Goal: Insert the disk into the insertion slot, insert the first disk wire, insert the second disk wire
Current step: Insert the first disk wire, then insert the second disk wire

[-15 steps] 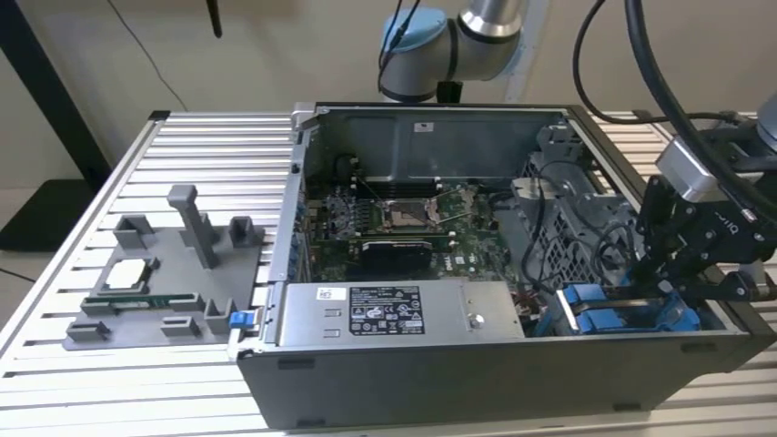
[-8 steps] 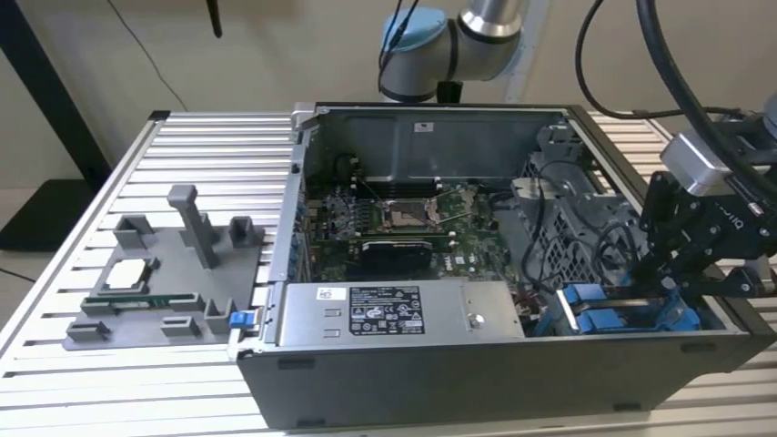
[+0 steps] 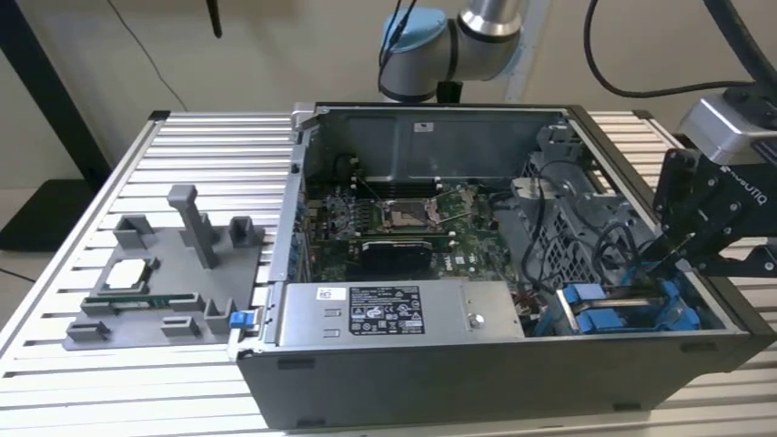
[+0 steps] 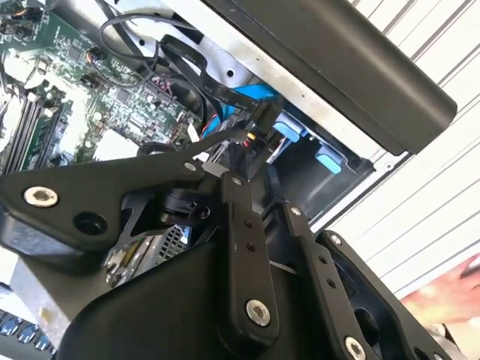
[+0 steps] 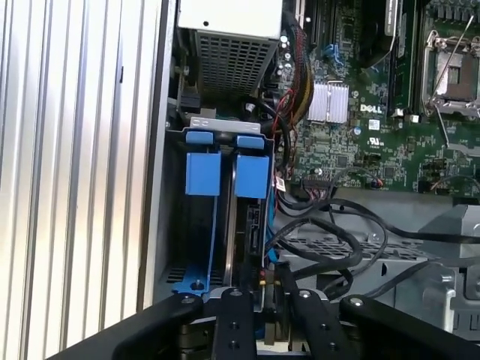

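The disk (image 5: 247,225) stands on edge inside the insertion slot (image 5: 217,122), a grey sheet-metal bay. Its bright blue carrier tab (image 5: 252,176) sits beside a second blue tab (image 5: 202,174). My gripper (image 5: 264,294) hangs at the disk's connector end, its fingers (image 5: 232,322) drawn close around a small black disk-wire plug (image 4: 251,137) with red and yellow leads. In the exterior view the gripper (image 3: 665,264) reaches down into the case's right front corner, just over the blue bay (image 3: 613,314). Whether the plug is seated in the disk is hidden by the fingers.
Loose black cables (image 5: 337,240) loop over a perforated grey cage beside the bay. The silver power-supply box (image 3: 388,314) lies along the case front, with the green motherboard (image 3: 401,223) behind it. A grey fixture holding small parts (image 3: 158,282) sits on the ribbed table at the exterior view's left.
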Robot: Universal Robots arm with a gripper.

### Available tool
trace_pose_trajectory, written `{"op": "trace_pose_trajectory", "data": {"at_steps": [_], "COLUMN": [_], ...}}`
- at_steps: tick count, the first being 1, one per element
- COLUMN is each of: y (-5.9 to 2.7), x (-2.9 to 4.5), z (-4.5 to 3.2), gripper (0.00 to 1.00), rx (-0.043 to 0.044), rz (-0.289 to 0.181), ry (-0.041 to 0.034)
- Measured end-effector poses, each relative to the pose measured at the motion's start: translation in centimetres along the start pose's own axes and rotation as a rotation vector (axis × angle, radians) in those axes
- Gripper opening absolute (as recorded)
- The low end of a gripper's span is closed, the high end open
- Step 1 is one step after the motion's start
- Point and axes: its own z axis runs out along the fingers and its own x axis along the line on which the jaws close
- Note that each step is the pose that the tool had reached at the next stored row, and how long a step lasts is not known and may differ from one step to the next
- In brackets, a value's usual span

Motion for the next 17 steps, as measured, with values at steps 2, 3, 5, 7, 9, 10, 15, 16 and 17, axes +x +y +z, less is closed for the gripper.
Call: {"op": "trace_pose_trajectory", "data": {"at_steps": [2, 3, 5, 7, 9, 10, 15, 16, 17], "y": [0.01, 0.01, 0.02, 0.02, 0.02, 0.02, -0.06, -0.17, -0.3], "x": [0.0, -0.01, -0.02, -0.02, -0.02, -0.02, -0.02, -0.01, -0.01], "z": [-0.01, -0.09, -0.15, -0.16, -0.16, -0.16, -0.2, -0.2, -0.2], "gripper": [1.0, 1.0, 1.0, 1.0, 1.0, 1.0, 1.0, 1.0, 1.0], "rx": [0.0, 0.0, 0.0, 0.0, 0.0, 0.0, 0.0, 0.0, 0.0], "rz": [0.0, 0.0, 0.0, 0.0, 0.0, 0.0, 0.0, 0.0, 0.0], "ry": [-0.0002, -0.0001, 0.0, 0.0, 0.0, 0.0, 0.0005, 0.0003, 0.0001]}}
